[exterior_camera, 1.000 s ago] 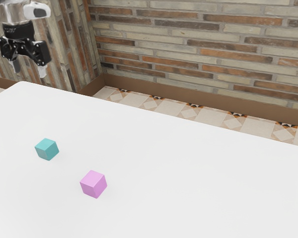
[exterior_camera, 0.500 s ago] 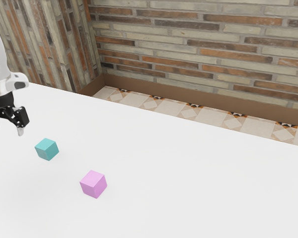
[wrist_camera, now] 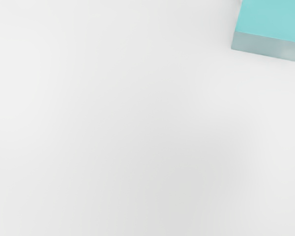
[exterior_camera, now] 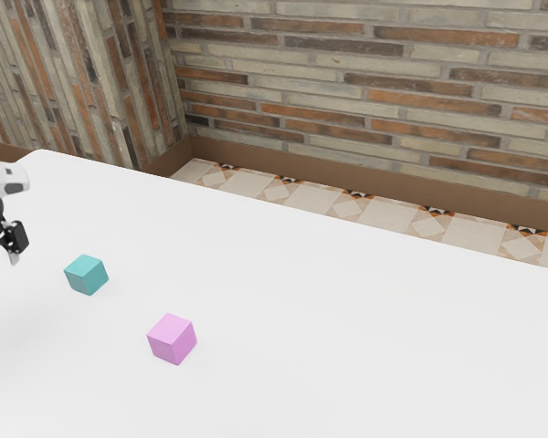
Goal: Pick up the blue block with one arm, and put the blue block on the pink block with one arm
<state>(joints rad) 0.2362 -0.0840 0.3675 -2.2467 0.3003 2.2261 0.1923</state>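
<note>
1. Exterior view: the claw point(exterior_camera: 4, 245) hangs at the view's far left edge, low over the white desk point(exterior_camera: 347, 310), and the picture's border cuts part of it off.
2. Exterior view: I cannot tell whether the claw is apart or together. Nothing is seen held in it.
3. Exterior view: the blue block point(exterior_camera: 86, 274), more a teal shade, sits flat on the desk near the claw, on the side toward the view's right and a little lower in the picture. The two are apart and do not touch.
4. Exterior view: the pink block point(exterior_camera: 172, 338) sits flat on the desk, toward the view's right of the blue block and closer to the camera. The two blocks stand near each other with bare desk between them.
5. Exterior view: a brick wall point(exterior_camera: 365, 82) runs behind the desk, with a patterned tile floor point(exterior_camera: 365, 205) at its foot.
6. Wrist view: one corner of the blue block point(wrist_camera: 270, 27) shows, its pale top face and a darker side face, resting on the desk point(wrist_camera: 128, 128). It lies off to one side of the hand, not under it.
</note>
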